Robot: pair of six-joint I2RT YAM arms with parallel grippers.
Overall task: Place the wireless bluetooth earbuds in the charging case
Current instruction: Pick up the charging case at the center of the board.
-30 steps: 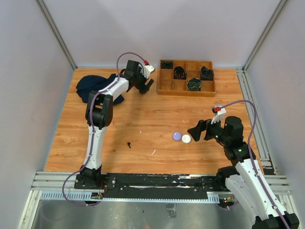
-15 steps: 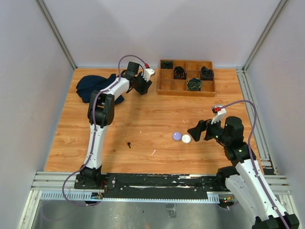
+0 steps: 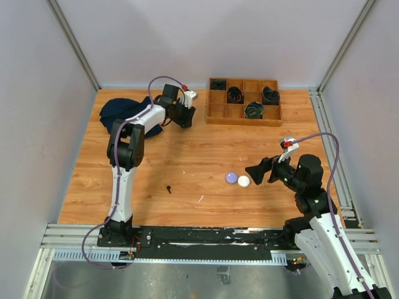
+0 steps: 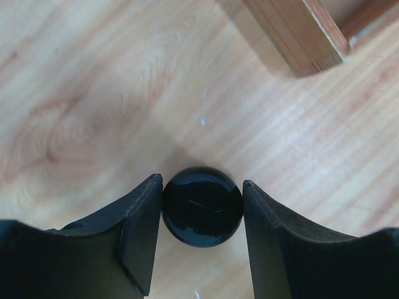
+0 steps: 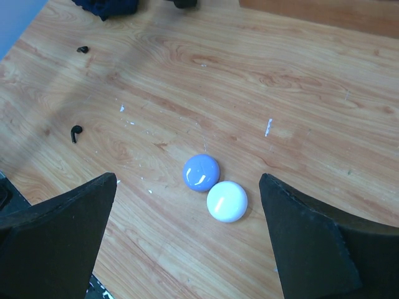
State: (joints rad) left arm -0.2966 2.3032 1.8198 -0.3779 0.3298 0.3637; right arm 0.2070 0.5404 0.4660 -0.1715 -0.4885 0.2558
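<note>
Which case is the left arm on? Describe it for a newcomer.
Start at the wooden tray at the back. Just off its near-left corner, the left gripper has its jaws closed on a round case. It is glossy black; the purple case and white case sit mid-table.

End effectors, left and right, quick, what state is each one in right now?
Left end effector: closed on the black round case.
Right end effector: open, holding nothing.

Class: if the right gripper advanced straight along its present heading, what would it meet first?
Probably the white round case, just ahead of the right gripper, beside the purple case; the gripper's height is unclear.
</note>
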